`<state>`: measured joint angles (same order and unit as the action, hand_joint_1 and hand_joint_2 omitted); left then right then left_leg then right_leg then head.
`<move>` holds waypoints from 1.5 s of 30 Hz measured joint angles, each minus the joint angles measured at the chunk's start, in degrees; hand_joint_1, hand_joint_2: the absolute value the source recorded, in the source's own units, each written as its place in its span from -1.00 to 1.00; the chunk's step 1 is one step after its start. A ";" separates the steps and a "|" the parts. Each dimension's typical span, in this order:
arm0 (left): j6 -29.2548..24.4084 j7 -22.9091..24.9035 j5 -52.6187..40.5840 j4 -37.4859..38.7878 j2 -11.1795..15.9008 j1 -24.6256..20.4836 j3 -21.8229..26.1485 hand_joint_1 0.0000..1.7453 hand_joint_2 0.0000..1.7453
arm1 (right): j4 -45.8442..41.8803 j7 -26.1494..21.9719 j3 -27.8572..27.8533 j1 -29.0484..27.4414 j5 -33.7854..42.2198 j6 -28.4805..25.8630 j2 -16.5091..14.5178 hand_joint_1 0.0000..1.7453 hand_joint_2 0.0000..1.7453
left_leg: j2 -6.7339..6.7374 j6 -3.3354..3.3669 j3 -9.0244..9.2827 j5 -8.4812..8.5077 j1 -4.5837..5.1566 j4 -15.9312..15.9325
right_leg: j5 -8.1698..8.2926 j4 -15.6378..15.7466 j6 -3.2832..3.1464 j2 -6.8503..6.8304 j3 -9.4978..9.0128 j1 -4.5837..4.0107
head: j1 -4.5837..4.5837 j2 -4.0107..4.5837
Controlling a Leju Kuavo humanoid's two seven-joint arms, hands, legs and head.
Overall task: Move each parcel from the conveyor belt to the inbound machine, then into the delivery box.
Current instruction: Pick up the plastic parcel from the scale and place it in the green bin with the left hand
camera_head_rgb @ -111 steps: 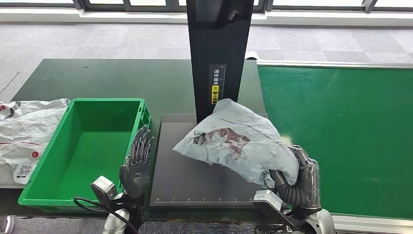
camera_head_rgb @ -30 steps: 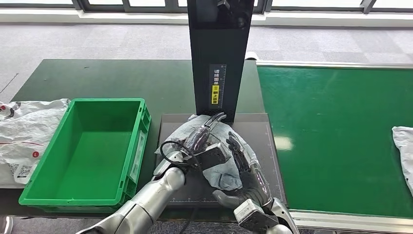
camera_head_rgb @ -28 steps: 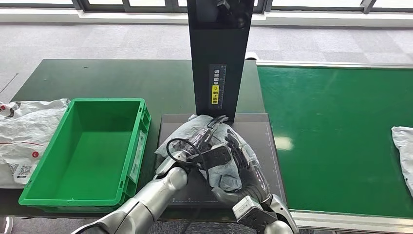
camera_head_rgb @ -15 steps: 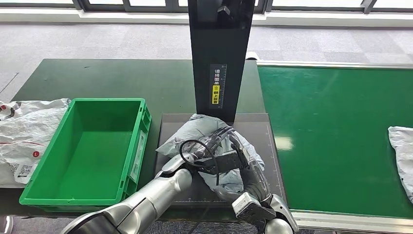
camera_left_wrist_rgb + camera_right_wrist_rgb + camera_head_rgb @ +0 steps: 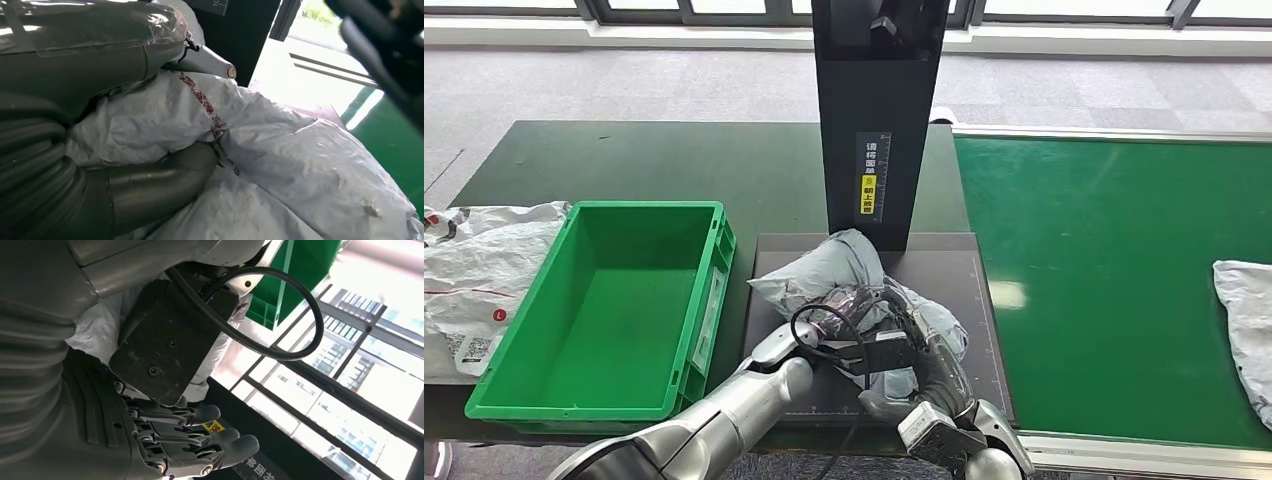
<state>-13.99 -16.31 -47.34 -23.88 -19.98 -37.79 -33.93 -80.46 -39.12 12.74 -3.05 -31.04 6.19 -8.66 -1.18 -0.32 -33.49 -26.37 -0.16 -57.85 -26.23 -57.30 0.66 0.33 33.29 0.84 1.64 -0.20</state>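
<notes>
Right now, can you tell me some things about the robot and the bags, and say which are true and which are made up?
1. The grey parcel lies on the dark platform of the inbound machine. True.
2. The green box has a parcel inside it. False: nothing shows inside it.
3. Both hands are at the grey parcel. True: the left hand grips it and the right hand rests against it.
4. The green conveyor belt carries no parcel. False: a white parcel lies at its right edge.
5. A white bag lies left of the green box. True.
</notes>
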 joint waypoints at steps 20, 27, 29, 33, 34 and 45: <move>-10.91 -5.72 -4.06 -22.37 1.78 12.24 9.47 1.00 1.00 | -7.92 2.43 -0.01 -6.88 -1.69 -2.42 -0.48 -1.00 1.00 | 0.09 -0.02 -0.14 -0.02 0.00 0.00 | -0.02 0.00 -0.02 0.08 0.23 0.00 | 0.00 0.00; -14.07 -6.36 -6.35 -46.52 4.55 22.13 12.58 1.00 1.00 | -10.50 2.52 -0.01 -10.07 -0.87 -3.69 -0.45 -1.00 1.00 | 0.10 -0.06 -0.17 -0.10 0.00 0.00 | -0.10 0.00 -0.03 0.09 0.28 0.00 | 0.00 0.00; -15.06 -7.22 -5.38 -51.11 5.16 24.24 13.02 1.00 1.00 | -11.14 2.46 -0.01 -10.75 -0.64 -3.78 -0.43 -1.00 1.00 | 0.08 -0.06 -0.17 -0.11 0.00 0.00 | -0.13 0.00 -0.02 0.08 0.27 0.00 | 0.00 0.00; -18.97 -9.35 -3.67 -57.62 5.99 27.22 13.38 1.00 1.00 | -11.97 2.30 -0.01 -11.44 -0.32 -3.94 -0.38 -1.00 1.00 | 0.09 -0.06 -0.18 -0.12 0.00 0.00 | -0.15 0.00 0.00 0.08 0.26 0.00 | 0.00 0.00; -20.14 -9.81 -2.93 -59.20 6.18 27.84 13.51 1.00 1.00 | -12.20 2.27 -0.01 -11.67 -0.24 -4.03 -0.37 -1.00 1.00 | 0.10 -0.06 -0.17 -0.12 0.00 0.00 | -0.15 0.01 0.00 0.08 0.26 0.00 | 0.00 0.00; -23.28 -10.21 3.52 -69.63 8.65 30.06 17.96 1.00 1.00 | -13.81 2.25 0.00 -13.02 -0.05 -4.51 -0.11 -1.00 1.00 | 0.11 -0.06 -0.14 -0.12 -0.01 0.00 | -0.15 0.00 -0.01 0.08 0.25 -0.01 | 0.00 0.00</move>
<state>-37.28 -26.52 -43.82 -93.51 -11.33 -7.74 -15.98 -94.26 -36.87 12.74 -16.07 -31.09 1.68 -8.77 -1.07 -0.38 -33.63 -26.50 -0.17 -57.85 -26.38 -57.30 0.65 0.42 33.54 0.83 1.64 -0.20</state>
